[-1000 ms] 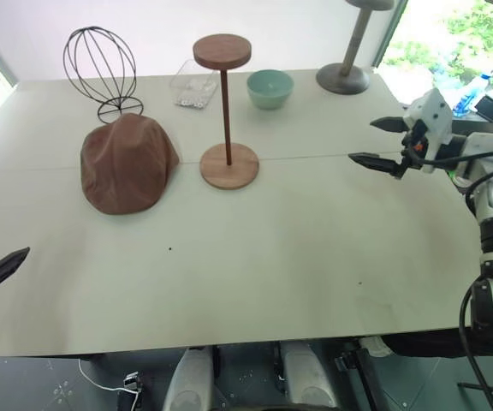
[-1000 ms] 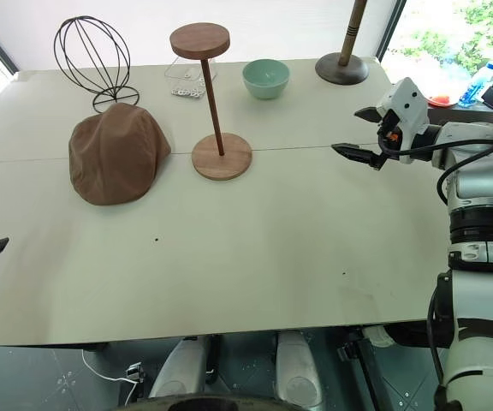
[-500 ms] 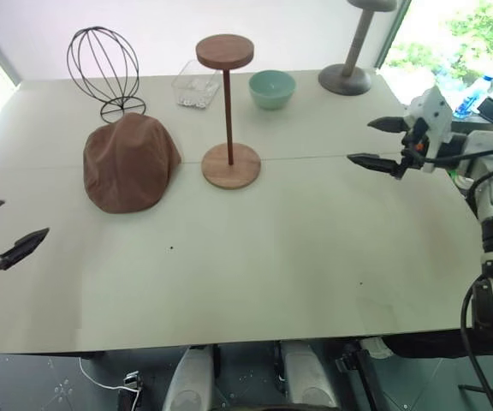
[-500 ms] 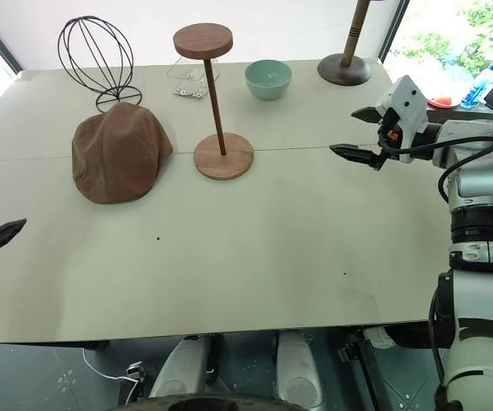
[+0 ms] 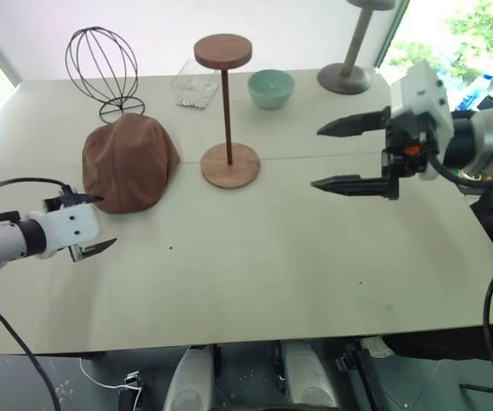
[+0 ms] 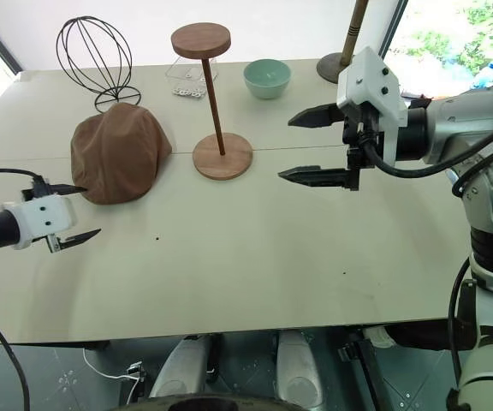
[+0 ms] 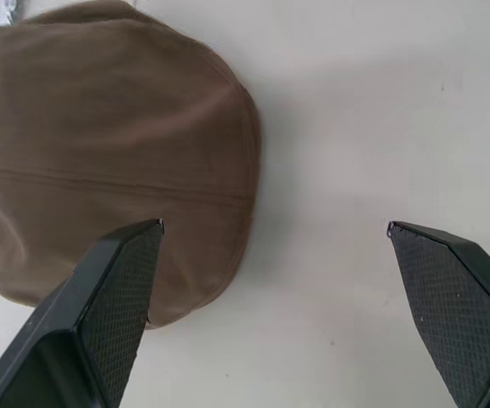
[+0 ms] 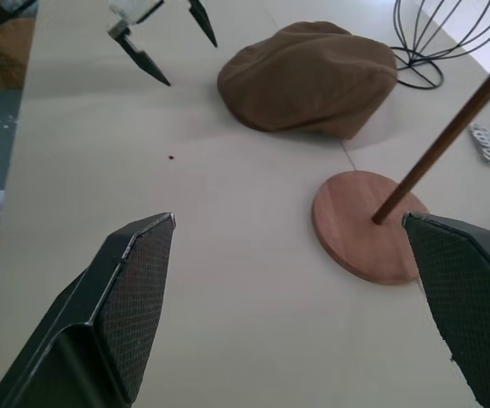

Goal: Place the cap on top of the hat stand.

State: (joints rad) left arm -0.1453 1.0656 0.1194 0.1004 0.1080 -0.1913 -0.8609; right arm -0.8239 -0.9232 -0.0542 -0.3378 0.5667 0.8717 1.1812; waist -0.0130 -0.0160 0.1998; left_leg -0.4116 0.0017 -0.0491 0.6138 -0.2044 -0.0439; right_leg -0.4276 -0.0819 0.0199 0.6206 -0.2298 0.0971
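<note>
The brown cap (image 5: pixel 129 163) lies flat on the table, left of the hat stand (image 5: pixel 228 111), a reddish wooden rod with a small disc top and a round base (image 8: pixel 364 225). My left gripper (image 5: pixel 108 222) hovers open just at the cap's near edge, with nothing between its fingers. In the left wrist view one finger overlaps the cap (image 7: pixel 109 161). My right gripper (image 5: pixel 316 158) is open and empty above the table, right of the stand, pointing left toward it. The right wrist view shows the cap (image 8: pixel 313 76) and the left gripper (image 8: pixel 164 42) beyond.
A black wire head form (image 5: pixel 101 64) stands right behind the cap. A clear plastic box (image 5: pixel 193 86), a teal bowl (image 5: pixel 271 87) and a grey thick-pole stand (image 5: pixel 347 77) line the table's far side. The near half of the table (image 5: pixel 255 282) is bare.
My left gripper came in from the left edge toward the cap and rolled. My right gripper swung left and up, from the table's right side toward the stand. Both stayed open.
</note>
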